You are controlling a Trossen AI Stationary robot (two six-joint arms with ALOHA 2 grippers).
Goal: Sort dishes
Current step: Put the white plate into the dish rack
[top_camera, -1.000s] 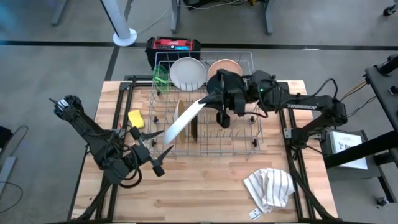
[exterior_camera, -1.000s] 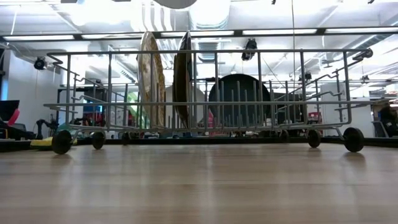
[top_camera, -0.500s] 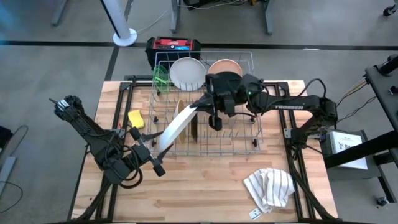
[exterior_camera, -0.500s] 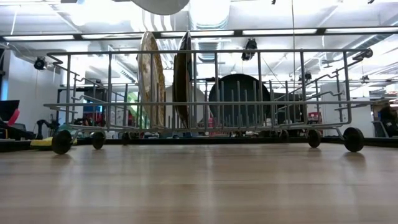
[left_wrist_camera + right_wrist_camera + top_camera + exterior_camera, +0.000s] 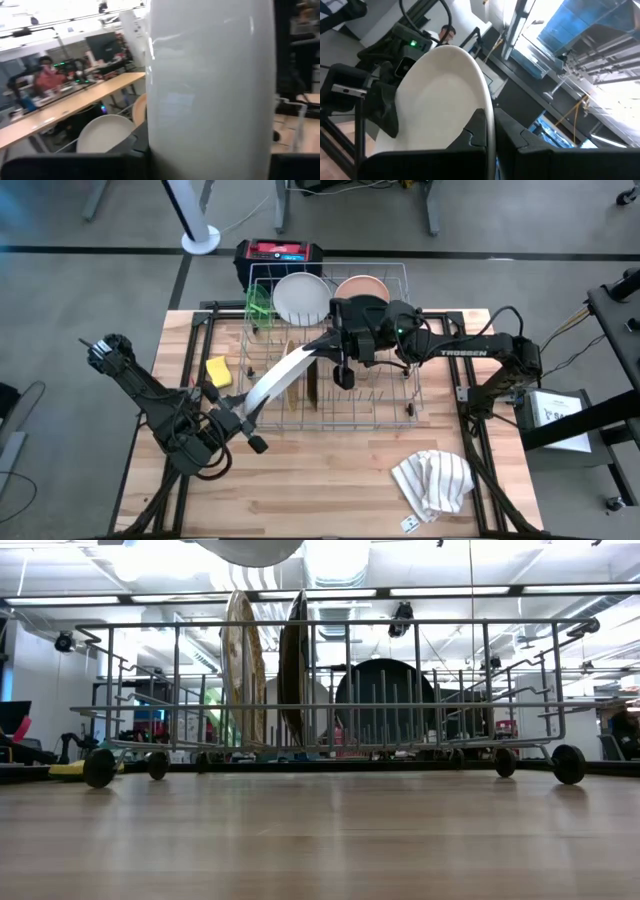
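The large white plate hangs tilted above the rack's 9 o'clock side, spanning between both grippers. The right gripper is clamped shut on its rim at the plate's 2 o'clock end; the left gripper straddles the 7 o'clock end, but whether its fingers are actually gripping I cannot tell. In the rack, a tan plate and brown plate stand upright at centre; along 12 o'clock sit a green bowl, white bowl, peach bowl and black dish.
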